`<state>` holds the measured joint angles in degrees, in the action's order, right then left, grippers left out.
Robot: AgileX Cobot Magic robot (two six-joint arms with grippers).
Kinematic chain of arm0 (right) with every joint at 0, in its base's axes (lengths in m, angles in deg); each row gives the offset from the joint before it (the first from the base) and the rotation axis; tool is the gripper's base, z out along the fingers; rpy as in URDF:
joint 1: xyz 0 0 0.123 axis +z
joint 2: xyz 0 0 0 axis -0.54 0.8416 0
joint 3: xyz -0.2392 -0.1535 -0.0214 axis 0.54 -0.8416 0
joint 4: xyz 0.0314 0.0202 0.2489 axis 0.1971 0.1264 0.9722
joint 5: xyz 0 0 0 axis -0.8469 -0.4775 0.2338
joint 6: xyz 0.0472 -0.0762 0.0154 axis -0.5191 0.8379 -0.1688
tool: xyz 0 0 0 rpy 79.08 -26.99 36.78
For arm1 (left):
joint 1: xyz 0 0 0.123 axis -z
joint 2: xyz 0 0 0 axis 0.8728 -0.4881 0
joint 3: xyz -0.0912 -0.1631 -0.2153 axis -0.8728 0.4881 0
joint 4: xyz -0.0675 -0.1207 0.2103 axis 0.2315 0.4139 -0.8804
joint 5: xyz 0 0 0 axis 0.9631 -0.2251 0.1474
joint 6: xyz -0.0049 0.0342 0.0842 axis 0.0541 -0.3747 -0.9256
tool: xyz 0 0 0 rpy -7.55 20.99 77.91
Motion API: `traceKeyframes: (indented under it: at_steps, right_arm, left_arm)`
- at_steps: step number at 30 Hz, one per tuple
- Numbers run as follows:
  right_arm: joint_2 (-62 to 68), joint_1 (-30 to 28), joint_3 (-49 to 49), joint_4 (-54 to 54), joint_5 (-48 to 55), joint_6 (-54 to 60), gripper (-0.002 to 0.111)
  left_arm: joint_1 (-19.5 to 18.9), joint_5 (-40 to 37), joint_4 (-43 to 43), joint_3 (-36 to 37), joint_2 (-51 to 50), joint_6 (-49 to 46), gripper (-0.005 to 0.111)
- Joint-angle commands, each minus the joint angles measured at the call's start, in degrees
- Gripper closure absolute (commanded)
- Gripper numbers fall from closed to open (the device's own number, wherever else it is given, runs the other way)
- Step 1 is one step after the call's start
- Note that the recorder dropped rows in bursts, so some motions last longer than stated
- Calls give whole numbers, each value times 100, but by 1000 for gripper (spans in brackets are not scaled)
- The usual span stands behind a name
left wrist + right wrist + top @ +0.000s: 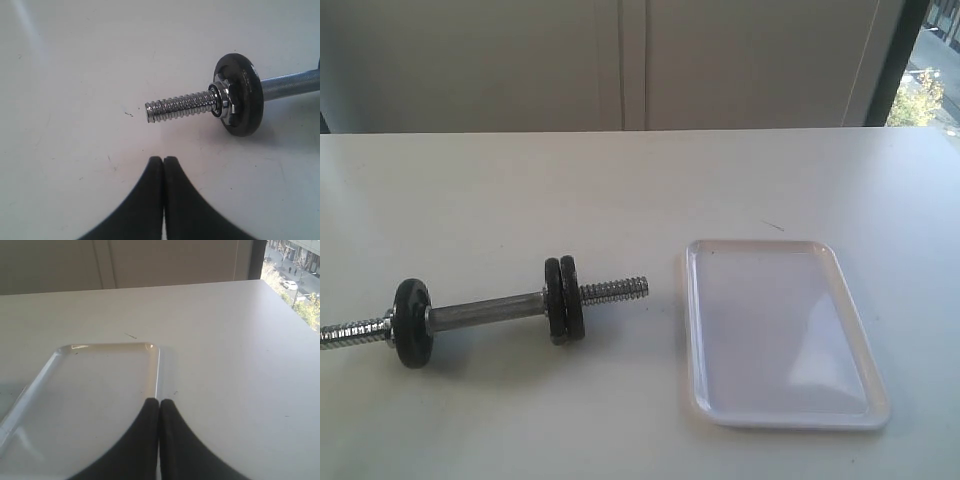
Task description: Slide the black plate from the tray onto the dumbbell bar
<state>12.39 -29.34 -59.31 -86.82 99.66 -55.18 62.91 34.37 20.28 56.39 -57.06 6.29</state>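
The dumbbell bar (485, 312) lies on the white bench (620, 190). Its left thread runs out of the exterior view, so that tip is cut off. The black plate (570, 298) is on the bar, the outer of 2 matte black discs pressed together beside the right thread (615, 291). 1 more disc (412, 322) stands near the left end, and the shaft between is smooth grey metal. The tray (692, 330), glossy white with rounded corners and a low lip, sits apart to the right.

Each end effector shows only in its own wrist view. The left end effector (163, 159) has its curved black fingers pressed together, gripping nothing, near the ridged chrome thread and a hex nut (223, 102). The right end effector (159, 401) is likewise closed and empty over the tray's rim, and the frame crops the tray there.
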Motion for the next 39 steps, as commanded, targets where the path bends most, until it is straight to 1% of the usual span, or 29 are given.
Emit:
traceKeyframes:
  at_steps: [1,39]
  right_arm:
    - [-30,-46,-6,0,-79,-4,108]
    - [-30,-46,-6,0,-79,-118,108]
  left_arm:
    - [50,12,23,9,22,35,107]
    - [50,12,23,9,22,35,107]
